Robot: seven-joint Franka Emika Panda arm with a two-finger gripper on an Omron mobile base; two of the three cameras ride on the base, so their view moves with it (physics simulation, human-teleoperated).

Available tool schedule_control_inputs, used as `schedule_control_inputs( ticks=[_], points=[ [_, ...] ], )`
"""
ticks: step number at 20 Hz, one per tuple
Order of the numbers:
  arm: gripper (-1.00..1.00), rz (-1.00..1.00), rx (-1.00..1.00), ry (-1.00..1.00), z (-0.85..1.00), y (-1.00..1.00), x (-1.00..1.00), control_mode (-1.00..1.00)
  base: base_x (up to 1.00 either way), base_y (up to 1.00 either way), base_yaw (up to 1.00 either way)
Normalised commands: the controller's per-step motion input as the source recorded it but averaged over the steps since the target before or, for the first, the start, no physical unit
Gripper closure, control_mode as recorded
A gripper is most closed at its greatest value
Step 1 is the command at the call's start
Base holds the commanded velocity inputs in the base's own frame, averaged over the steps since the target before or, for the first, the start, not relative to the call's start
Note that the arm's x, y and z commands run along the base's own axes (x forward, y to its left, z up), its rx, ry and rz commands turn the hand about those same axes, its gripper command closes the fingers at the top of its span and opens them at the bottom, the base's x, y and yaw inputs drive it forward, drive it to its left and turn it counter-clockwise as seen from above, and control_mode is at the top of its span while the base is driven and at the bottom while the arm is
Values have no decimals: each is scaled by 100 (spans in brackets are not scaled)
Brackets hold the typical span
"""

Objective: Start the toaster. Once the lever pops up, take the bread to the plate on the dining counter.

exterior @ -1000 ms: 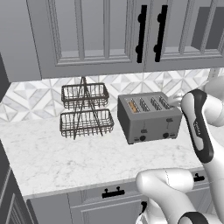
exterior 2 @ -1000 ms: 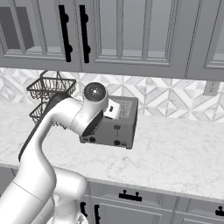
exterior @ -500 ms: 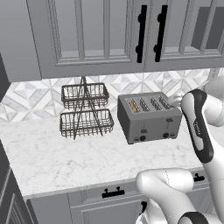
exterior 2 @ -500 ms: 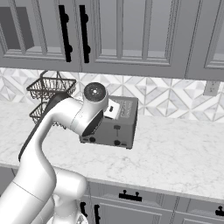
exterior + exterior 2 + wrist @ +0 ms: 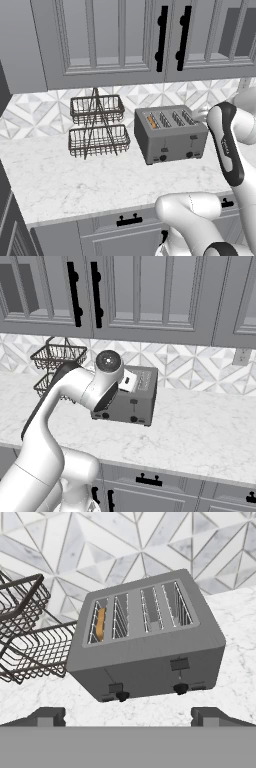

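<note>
Early stage, judging by the scene: toaster (image 5: 145, 644) started as far as I can tell. The bread (image 5: 100, 624) sits down in the leftmost slot, only its golden top edge visible; same orange sliver in the left base view (image 5: 151, 121). The levers on the front face sit at different heights, the left one low; which one serves the bread's slot I can't tell.

Toaster stands on the marble counter (image 5: 60, 180) toward the back edge by the tiled wall, just beside the two-tier wire basket rack (image 5: 96, 126), apart from it.

Hand (image 5: 127, 716) hovers in front of the toaster's front face, not touching; fingertips (image 5: 47, 715) set wide apart, nothing between them.

Left to do: wait for the pop, pull the bread, carry it to the plate on the dining counter.

Versus the earlier frames: no change. Arm pose, toaster and rack match in both base views. Arm reads as stationary.
</note>
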Motion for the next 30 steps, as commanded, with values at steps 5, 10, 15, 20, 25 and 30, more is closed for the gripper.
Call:
schedule_control_inputs(
  ticks=[5, 10, 15, 20, 25, 30],
  points=[
    [-100, 0, 0, 0, 0, 0, 0, -100, 0, 0, 0],
    [-100, 0, 0, 0, 0, 0, 0, -100, 0, 0, 0],
    [-100, 0, 0, 0, 0, 0, 0, -100, 0, 0, 0],
    [-100, 0, 0, 0, 0, 0, 0, -100, 0, 0, 0],
    [-100, 0, 0, 0, 0, 0, 0, -100, 0, 0, 0],
    [-100, 0, 0, 0, 0, 0, 0, -100, 0, 0, 0]
  ],
)
